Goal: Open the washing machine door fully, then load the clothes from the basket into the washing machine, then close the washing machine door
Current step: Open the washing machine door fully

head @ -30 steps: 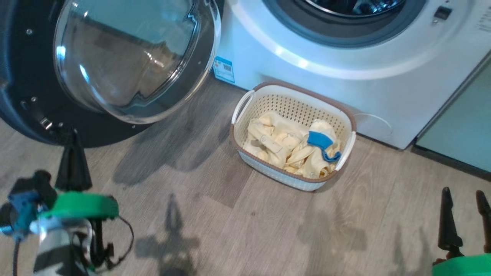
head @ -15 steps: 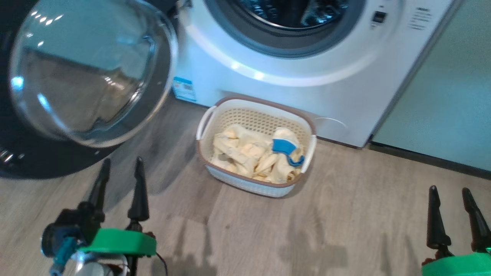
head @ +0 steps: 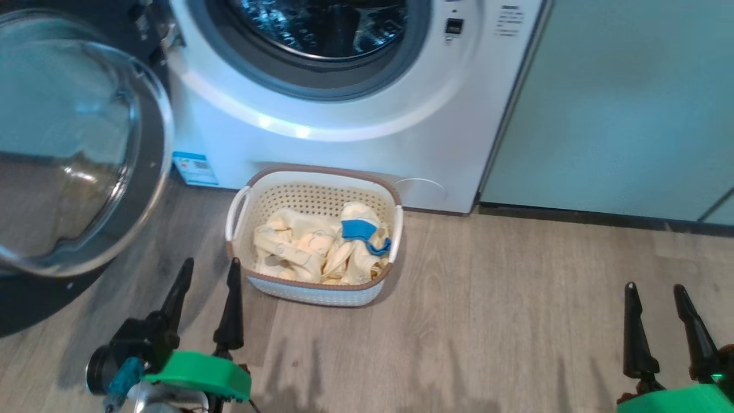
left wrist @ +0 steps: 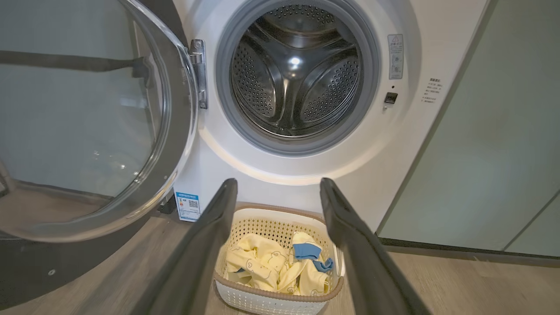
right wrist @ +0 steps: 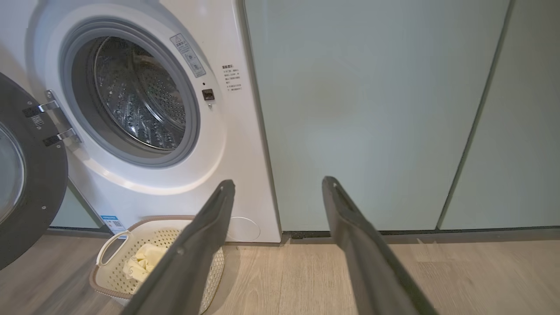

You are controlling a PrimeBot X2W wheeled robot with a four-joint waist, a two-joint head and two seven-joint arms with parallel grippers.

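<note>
Washing machine door (head: 69,160) hangs wide open; left gripper (head: 211,263) just released it, jaws spread. Right gripper (head: 654,287) spread too. Clothes (head: 298,249) sit in basket (head: 312,285) on floor (head: 516,321) by washing machine (head: 344,143). Loading next.

Past our wide-open left gripper (left wrist: 278,181) we see the clothes (left wrist: 267,262) in the basket (left wrist: 262,302) before the washing machine (left wrist: 306,170), the washing machine door (left wrist: 177,131) standing open at left.

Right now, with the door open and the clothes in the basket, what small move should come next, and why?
Probably lower the left gripper toward the clothes in the basket. The door stands wide open, the drum looks empty, the jaws are open and hold nothing, and this gripper is the one nearer the basket.
</note>
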